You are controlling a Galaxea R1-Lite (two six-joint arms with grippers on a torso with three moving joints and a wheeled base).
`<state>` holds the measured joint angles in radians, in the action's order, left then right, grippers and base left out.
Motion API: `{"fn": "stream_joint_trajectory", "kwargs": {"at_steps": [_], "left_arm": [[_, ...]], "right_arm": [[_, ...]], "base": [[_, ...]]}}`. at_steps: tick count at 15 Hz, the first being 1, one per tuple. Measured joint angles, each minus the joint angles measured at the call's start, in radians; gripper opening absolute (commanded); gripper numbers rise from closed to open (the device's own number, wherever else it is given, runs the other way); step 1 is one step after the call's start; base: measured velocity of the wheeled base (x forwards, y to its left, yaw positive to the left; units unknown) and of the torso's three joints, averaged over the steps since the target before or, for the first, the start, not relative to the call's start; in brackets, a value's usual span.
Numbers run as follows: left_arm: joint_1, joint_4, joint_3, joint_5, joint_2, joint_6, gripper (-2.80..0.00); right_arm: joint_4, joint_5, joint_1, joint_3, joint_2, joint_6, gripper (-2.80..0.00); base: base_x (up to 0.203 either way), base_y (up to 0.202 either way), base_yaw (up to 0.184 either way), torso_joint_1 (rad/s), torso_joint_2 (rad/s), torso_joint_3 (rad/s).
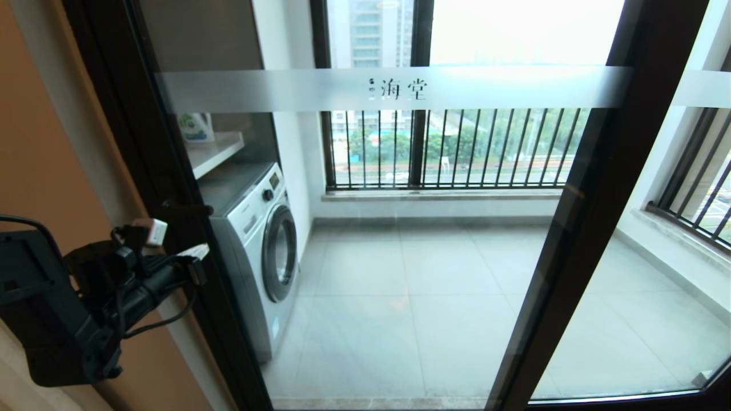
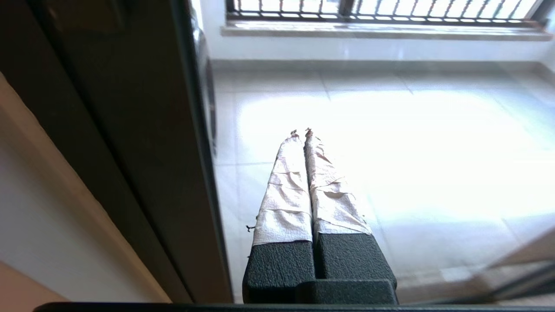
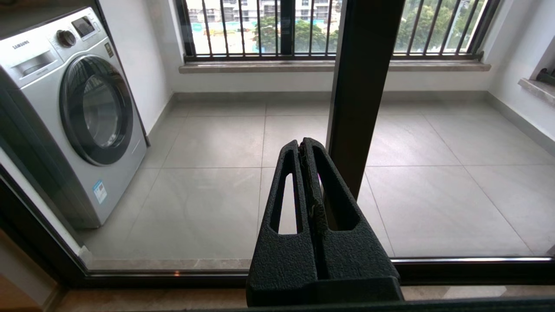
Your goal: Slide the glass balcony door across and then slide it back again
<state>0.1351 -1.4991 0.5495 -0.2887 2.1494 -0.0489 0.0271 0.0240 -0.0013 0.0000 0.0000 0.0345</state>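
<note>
Head view shows you the tall dark-framed glass balcony door (image 1: 400, 228) filling the opening; the left gripper (image 2: 301, 132), fingers pressed together and empty, waits beside its left frame, probably to push it.

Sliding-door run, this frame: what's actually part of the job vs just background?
Job:
- glass balcony door, dark frame, frosted band with characters
- left gripper, shut, close to the door's left frame
- right gripper, shut, holding nothing, facing the glass

Background:
- washing machine on the balcony
- shelf above it with a container
- barred window
- tiled floor
</note>
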Motion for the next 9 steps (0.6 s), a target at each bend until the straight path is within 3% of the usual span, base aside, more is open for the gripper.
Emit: {"fn": "stream_joint_trajectory", "kwargs": {"at_steps": [2, 6, 9], "left_arm": [[0.000, -0.019, -0.095, -0.046, -0.058, -0.065, -2.80], [0.001, -0.023, -0.220, -0.133, -0.247, -0.252, -2.80], [0.001, -0.023, -0.287, -0.144, -0.393, -0.291, -2.80]], "right_arm": [[0.000, 0.000, -0.001, 0.000, 0.000, 0.000, -2.80], [0.000, 0.000, 0.000, 0.000, 0.000, 0.000, -2.80], [0.000, 0.000, 0.000, 0.000, 0.000, 0.000, -2.80]], "base": [[0.000, 0.000, 0.000, 0.000, 0.00, 0.000], [0.000, 0.000, 0.000, 0.000, 0.00, 0.000], [0.000, 0.000, 0.000, 0.000, 0.00, 0.000]]}}
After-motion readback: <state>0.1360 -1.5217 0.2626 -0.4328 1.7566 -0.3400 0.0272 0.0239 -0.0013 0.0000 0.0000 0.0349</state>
